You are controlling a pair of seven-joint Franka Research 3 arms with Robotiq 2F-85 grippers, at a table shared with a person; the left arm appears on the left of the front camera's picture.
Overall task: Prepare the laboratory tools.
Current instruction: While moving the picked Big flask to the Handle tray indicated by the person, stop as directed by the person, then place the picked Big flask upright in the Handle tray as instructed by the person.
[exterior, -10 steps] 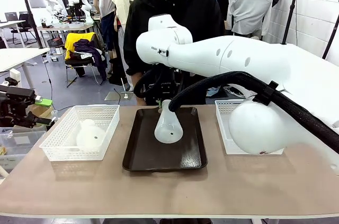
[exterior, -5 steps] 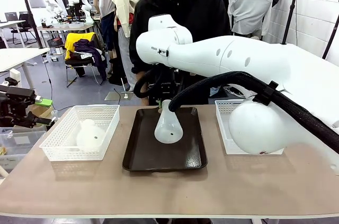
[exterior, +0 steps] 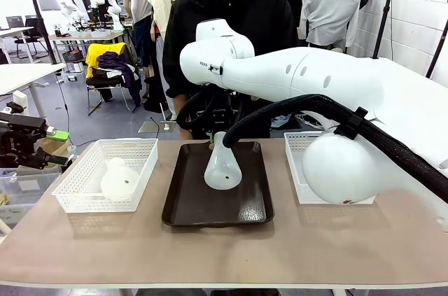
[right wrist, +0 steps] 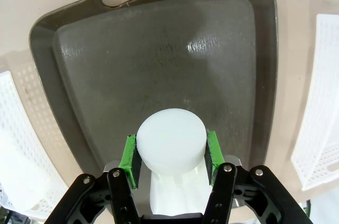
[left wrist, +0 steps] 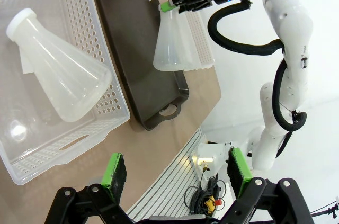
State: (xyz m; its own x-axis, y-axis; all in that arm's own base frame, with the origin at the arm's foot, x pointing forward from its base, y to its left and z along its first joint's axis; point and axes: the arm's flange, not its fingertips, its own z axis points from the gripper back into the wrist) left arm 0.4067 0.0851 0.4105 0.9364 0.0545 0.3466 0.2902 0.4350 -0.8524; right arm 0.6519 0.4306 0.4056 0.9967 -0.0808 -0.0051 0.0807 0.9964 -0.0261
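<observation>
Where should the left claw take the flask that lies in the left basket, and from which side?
The flask lies on its side in the basket, so take its neck, just under the capped mouth, coming straight down from above. The neck looks narrow enough for the open left claw; the cone and base look too wide, and the basket walls bar any side approach.

Tray [exterior: 210, 206] at table [exterior: 210, 257] ctr, btwn left basket [exterior: 70, 201] and right basket [exterior: 294, 170]. One flask [exterior: 120, 179] lies in left basket; 2nd flask [exterior: 222, 166] is over tray.
</observation>
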